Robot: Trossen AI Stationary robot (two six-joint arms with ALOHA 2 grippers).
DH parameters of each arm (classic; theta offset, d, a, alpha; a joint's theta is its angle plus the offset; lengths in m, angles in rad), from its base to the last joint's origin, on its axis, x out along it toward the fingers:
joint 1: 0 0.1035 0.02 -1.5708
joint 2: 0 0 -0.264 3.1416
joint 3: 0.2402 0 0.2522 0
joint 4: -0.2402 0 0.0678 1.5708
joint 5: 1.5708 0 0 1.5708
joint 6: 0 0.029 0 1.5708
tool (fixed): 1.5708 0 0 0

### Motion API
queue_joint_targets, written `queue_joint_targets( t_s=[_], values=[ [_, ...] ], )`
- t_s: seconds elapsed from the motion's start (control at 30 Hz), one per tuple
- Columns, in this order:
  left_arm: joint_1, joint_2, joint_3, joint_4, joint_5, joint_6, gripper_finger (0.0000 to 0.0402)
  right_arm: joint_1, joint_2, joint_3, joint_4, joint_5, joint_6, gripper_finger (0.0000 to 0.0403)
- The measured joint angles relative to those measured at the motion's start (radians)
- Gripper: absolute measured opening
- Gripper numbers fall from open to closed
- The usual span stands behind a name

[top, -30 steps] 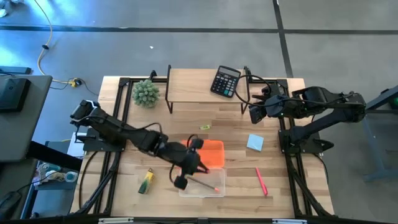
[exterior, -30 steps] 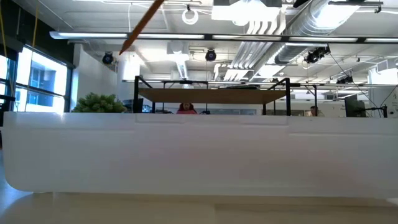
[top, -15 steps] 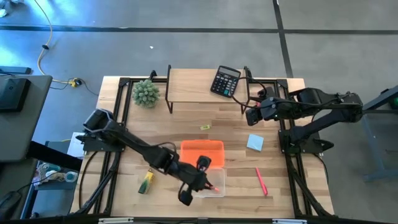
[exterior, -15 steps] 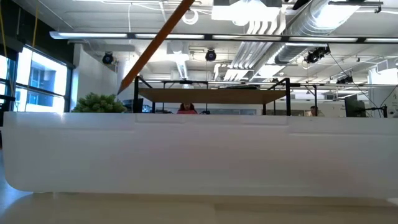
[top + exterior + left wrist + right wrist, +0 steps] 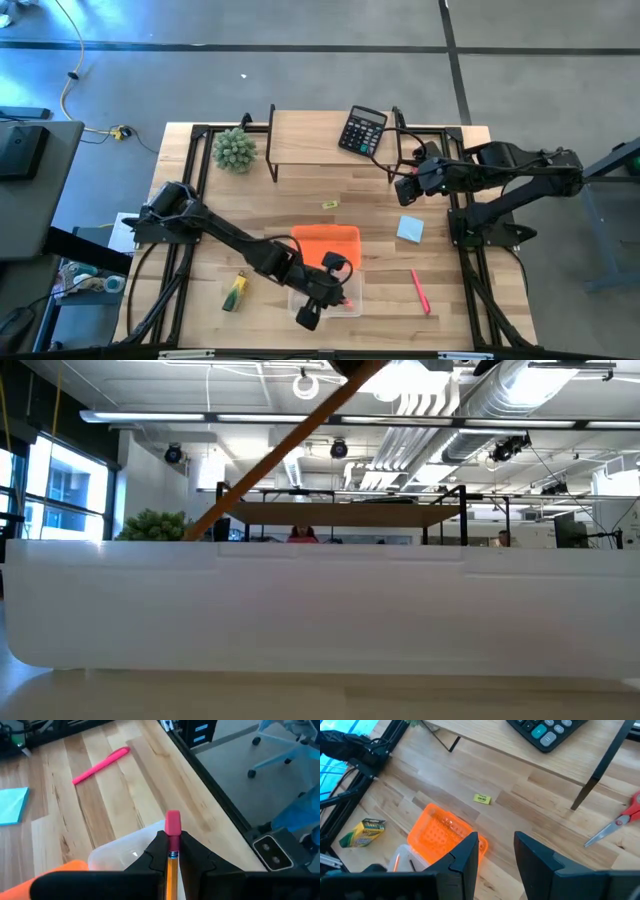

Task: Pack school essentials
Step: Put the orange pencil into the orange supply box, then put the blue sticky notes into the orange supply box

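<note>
Left gripper [image 5: 172, 851] clamped on pencil [image 5: 172, 865], over clear box [image 5: 330, 296] beside orange lid [image 5: 326, 245]. Right gripper [image 5: 496, 851] apart, empty, waiting near calculator [image 5: 362, 130]. Still out: pink pen [image 5: 420, 292], blue pad [image 5: 410, 229], scissors [image 5: 616, 824], crayon box, yellow piece [image 5: 328, 204].

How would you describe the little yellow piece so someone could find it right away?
Start at the raised wooden shelf holding the black calculator. Just in front of it, above the orange box, the tiny yellow piece lies alone on bare wood, the smallest thing there.
</note>
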Motion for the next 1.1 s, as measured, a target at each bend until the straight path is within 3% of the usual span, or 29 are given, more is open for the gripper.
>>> queue_joint_targets(
  t_s=[0.2, 0.77, 1.1],
  values=[
    [0.022, 0.002, -0.001, -0.019, 0.038, -0.009, 0.0029, 0.0, 0.0, 0.0, 0.0, -0.022, -0.008, 0.0117],
    [0.034, 0.002, -0.002, -0.075, 0.026, -0.04, 0.0128, 0.0, -0.003, 0.0, 0.0, -0.032, -0.054, 0.0117],
    [0.067, -0.057, -0.002, -0.133, -0.009, -0.135, 0.0121, 0.0, -0.004, 0.0, 0.0, -0.075, -0.121, 0.0117]
  ],
)
